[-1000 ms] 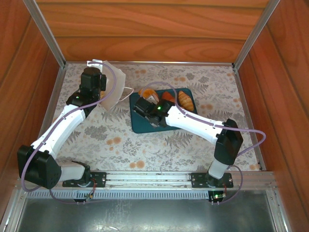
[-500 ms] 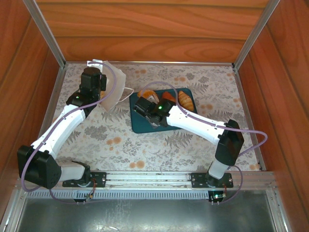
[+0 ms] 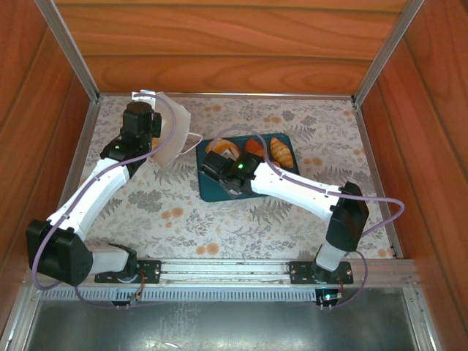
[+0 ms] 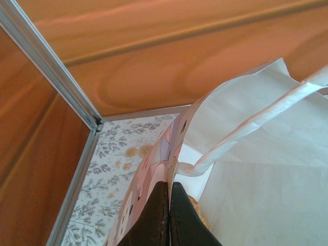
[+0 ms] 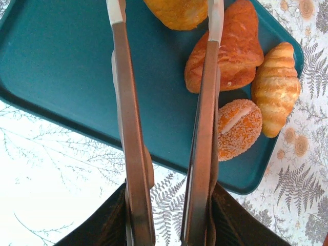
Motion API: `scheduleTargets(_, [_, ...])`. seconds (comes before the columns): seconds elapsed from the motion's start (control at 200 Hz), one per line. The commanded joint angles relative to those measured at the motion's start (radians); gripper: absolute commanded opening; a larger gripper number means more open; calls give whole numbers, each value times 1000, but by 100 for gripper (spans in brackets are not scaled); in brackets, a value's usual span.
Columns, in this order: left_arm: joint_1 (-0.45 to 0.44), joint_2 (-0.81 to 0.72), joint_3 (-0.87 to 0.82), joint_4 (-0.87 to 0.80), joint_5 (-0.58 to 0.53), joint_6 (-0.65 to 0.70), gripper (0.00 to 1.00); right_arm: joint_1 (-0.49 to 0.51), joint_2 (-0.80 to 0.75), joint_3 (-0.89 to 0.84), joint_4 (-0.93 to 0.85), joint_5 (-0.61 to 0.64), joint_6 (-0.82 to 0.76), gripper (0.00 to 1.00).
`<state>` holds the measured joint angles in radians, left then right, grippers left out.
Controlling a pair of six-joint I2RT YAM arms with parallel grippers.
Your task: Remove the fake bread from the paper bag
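On the flower-patterned table (image 3: 183, 219), the right gripper (image 5: 165, 18) hangs low over the dark teal tray (image 5: 61, 61). Its jaws stand apart with nothing clamped between them, and the tray's near edge passes under its fingers (image 5: 134, 154). Four pieces of the fake bread (image 5: 230, 46) lie on that tray. A sugared oval roll (image 5: 238, 128) is nearest, just beside a ridged croissant (image 5: 277, 87) at the tray's right end. A darker glossy roll (image 5: 225, 69) lies behind them, and a golden roll (image 5: 177, 13) sits up at the fingertips, clear of the left finger. Farther back and to the left, the paper bag (image 3: 174, 135) leans with its mouth open. The left gripper (image 4: 169, 187) is pinched tight on the bag's rim, with the paper caught between its dark fingers. Low inside the bag, just beside those fingers, a golden crust (image 4: 197, 218) shows: one piece is in there. A white loop handle (image 4: 256, 120) arcs across the mouth. Beyond stand the wooden wall (image 3: 234, 44) and an aluminium corner post (image 4: 46, 66).
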<state>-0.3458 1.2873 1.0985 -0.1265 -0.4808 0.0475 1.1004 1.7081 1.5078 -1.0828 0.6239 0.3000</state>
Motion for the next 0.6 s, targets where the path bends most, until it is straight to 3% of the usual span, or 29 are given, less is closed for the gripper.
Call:
scheduleTargets(0.0, [5,-15,8,28,4,-17,0,25,-38,32,-41,-24,2,38])
scheduleTargets(0.6, [5,-31,0,25,14,-28,0,75,-36,57,-105,-33,2,38])
